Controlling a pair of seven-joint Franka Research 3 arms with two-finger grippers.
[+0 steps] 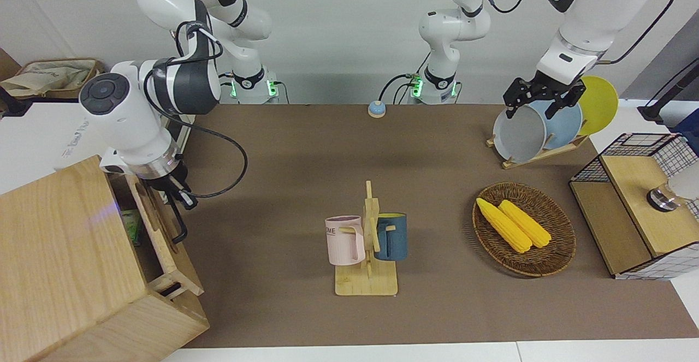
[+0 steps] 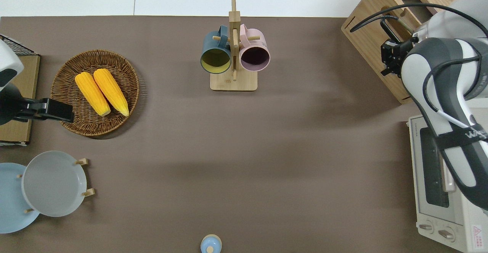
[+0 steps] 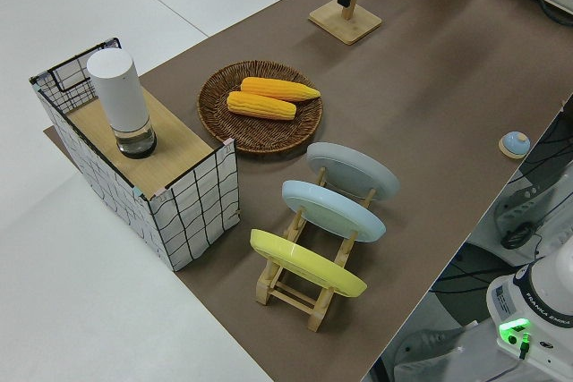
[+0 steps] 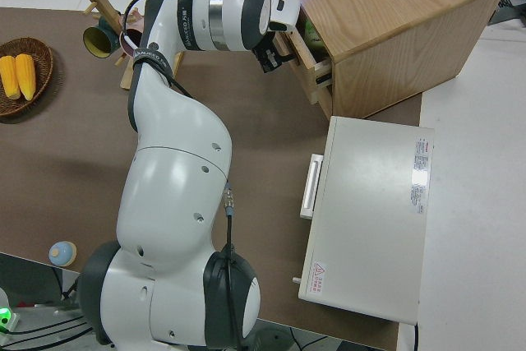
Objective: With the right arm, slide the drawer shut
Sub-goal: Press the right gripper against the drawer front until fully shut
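Observation:
The pale-wood drawer (image 1: 164, 242) of the big cabinet (image 1: 60, 258) stands out by a narrow gap. Its flat front shows in the overhead view (image 2: 371, 47). The black loop handle (image 1: 178, 221) is on that front. My right gripper (image 1: 176, 190) is at the end of the handle nearer to the robots, against the drawer front; it also shows in the overhead view (image 2: 392, 52) and the right side view (image 4: 274, 55). A green box (image 1: 131, 225) lies in the drawer, mostly hidden under the cabinet top. My left arm is parked, with its gripper (image 1: 532, 105) up.
A wooden mug rack (image 1: 367, 242) with a pink and a blue mug stands mid-table. A wicker basket (image 1: 551, 242) with two corn cobs, a plate rack (image 1: 546, 127) and a mesh box (image 1: 633, 203) are toward the left arm's end. A white oven (image 2: 438, 184) sits beside the cabinet, nearer to the robots.

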